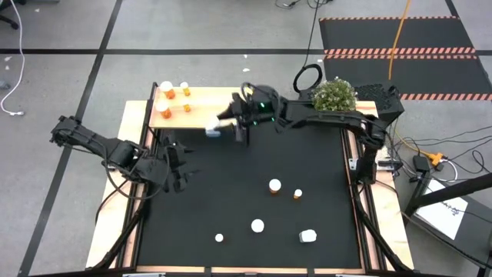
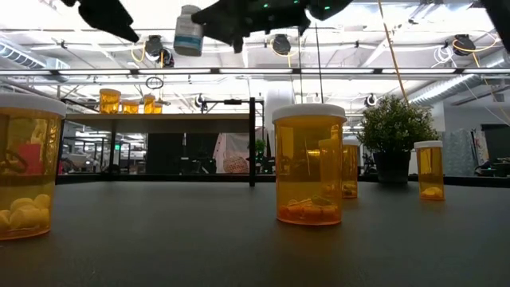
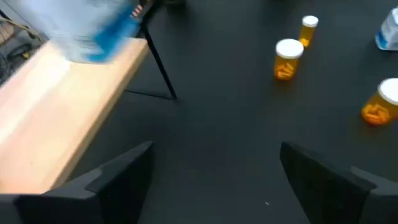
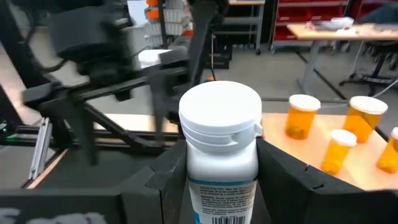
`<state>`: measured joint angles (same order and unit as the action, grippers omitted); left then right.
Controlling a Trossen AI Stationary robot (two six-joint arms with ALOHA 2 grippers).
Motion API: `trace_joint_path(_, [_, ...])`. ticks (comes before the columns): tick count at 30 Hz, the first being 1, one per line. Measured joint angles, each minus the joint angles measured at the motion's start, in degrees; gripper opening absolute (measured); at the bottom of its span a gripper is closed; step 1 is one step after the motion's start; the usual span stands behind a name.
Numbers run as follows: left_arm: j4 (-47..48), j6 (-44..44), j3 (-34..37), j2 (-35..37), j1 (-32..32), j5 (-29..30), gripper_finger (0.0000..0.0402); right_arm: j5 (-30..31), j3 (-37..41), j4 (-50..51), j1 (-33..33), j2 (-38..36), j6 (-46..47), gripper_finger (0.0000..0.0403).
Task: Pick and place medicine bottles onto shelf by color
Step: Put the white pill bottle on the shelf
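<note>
Over the shelf's (image 1: 196, 115) near-right edge, right gripper (image 1: 223, 123) clamps a white bottle (image 4: 222, 149) (orange ones sit far-left). Left gripper (image 1: 178, 165) hangs open, empty. Next: set white apart from orange.

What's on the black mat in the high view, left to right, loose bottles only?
Small white-capped bottle → larger white-capped bottle → white-capped bottle → small orange bottle → white bottle standing upright.
</note>
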<state>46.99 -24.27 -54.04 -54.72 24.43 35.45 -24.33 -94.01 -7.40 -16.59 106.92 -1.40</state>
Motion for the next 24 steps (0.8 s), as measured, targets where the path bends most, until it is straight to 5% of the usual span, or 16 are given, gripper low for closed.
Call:
trace_joint_path(12, [1.4,-0.4,0.0,-0.5,3.9,-2.2,0.0269,-10.5,-28.1,9.4,-8.4,18.0,-0.8,0.0164])
trace_joint_path(24, [-0.5,1.7,0.0,-0.5,3.8,0.2,0.0244,-11.9,-33.0,8.5,-13.0,25.1,-4.4,0.0164])
